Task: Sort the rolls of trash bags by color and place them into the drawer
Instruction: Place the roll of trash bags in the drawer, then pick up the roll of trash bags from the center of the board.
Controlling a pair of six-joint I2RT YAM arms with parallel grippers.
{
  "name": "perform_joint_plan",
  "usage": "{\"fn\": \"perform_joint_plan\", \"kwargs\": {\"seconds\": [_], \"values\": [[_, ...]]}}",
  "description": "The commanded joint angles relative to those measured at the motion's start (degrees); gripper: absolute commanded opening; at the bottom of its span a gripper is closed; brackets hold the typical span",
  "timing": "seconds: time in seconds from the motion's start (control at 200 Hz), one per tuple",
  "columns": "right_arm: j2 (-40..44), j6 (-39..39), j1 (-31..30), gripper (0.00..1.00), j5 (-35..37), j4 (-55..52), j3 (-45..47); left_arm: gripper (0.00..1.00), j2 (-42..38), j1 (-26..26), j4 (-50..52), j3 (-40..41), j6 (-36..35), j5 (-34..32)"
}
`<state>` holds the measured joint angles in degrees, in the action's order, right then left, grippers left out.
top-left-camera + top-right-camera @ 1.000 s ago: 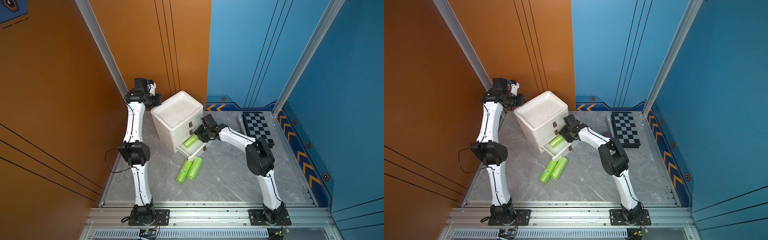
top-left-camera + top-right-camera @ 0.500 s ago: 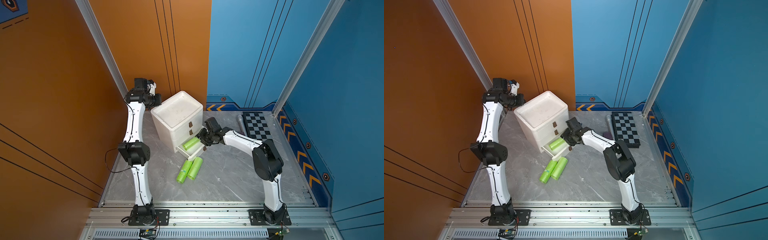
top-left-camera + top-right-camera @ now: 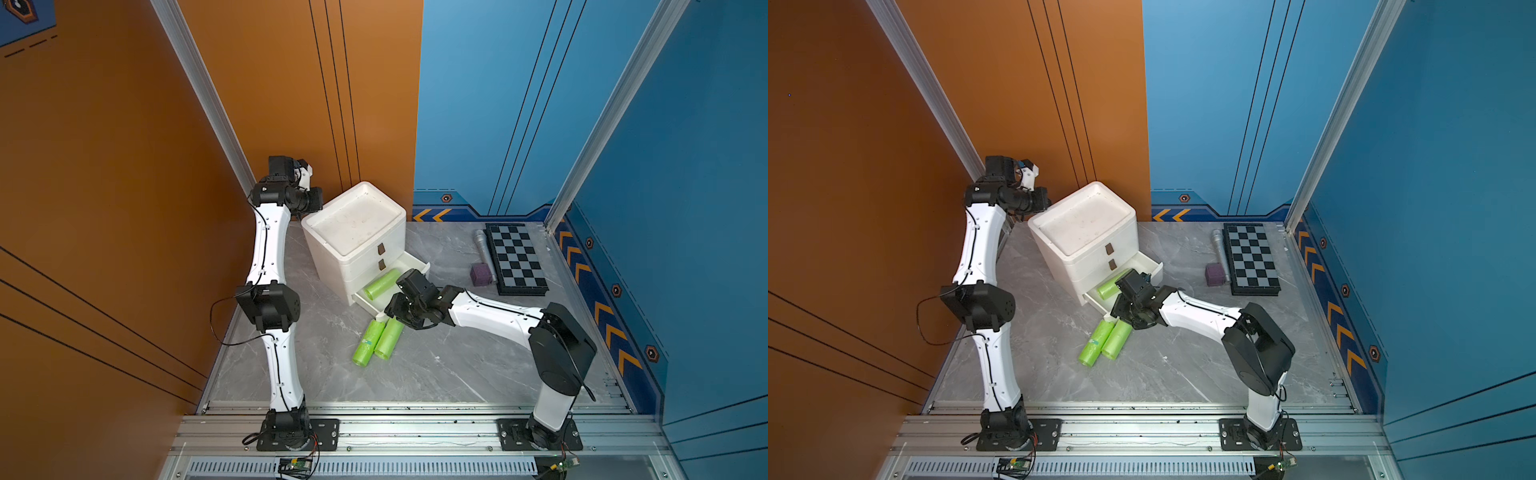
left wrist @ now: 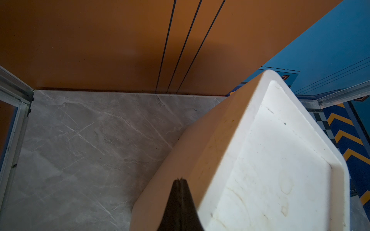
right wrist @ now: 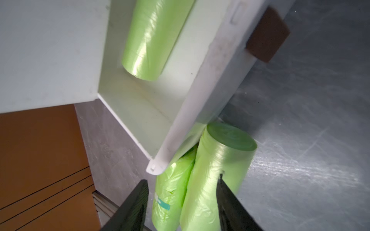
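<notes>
One lime green roll [image 3: 381,284] [image 5: 152,40] lies inside the open bottom drawer [image 3: 415,264] of the white cabinet [image 3: 357,220]. Two more green rolls lie side by side on the table just in front of the drawer's corner: a labelled one [image 3: 368,343] [image 5: 170,196] and a plain one [image 3: 388,338] [image 5: 212,180]. My right gripper [image 3: 392,309] [image 5: 182,179] hangs open over their far ends, holding nothing, its fingers straddling both. My left gripper [image 4: 181,180] is shut and empty at the cabinet's [image 4: 270,160] back left corner.
A folded chessboard [image 3: 517,259], a grey microphone [image 3: 484,253] and a small purple cube [image 3: 481,274] lie at the back right. The orange wall stands close behind the cabinet and the left arm. The cabinet's two upper drawers are closed.
My right gripper has drawn back from the drawer toward the front, leaving the green roll inside, and now hangs over the two rolls on the table. The left arm has not moved.
</notes>
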<state>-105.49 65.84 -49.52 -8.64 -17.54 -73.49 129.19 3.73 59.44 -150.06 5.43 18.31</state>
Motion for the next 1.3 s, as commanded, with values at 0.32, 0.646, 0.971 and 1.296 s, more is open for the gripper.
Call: {"fn": "perform_joint_plan", "kwargs": {"seconds": [0.32, 0.646, 0.971, 1.296], "values": [[-4.5, 3.7, -1.9, 0.57, 4.1, -1.6, 2.7, 0.03, 0.0, -2.2, 7.9, 2.2, -0.7, 5.2], [-6.4, 3.8, -3.4, 0.57, 4.5, -1.6, 1.7, 0.03, 0.0, -2.4, 8.0, 2.1, -0.8, 5.1], [-5.4, 4.0, -3.8, 0.32, 4.2, -1.4, 4.3, 0.03, -0.1, -2.6, 7.9, 2.4, -0.9, 4.9], [7.2, 1.3, -1.5, 0.30, -0.2, -3.5, 6.0, 0.03, -0.2, -2.8, 7.9, 2.6, -1.0, 4.3]]}}
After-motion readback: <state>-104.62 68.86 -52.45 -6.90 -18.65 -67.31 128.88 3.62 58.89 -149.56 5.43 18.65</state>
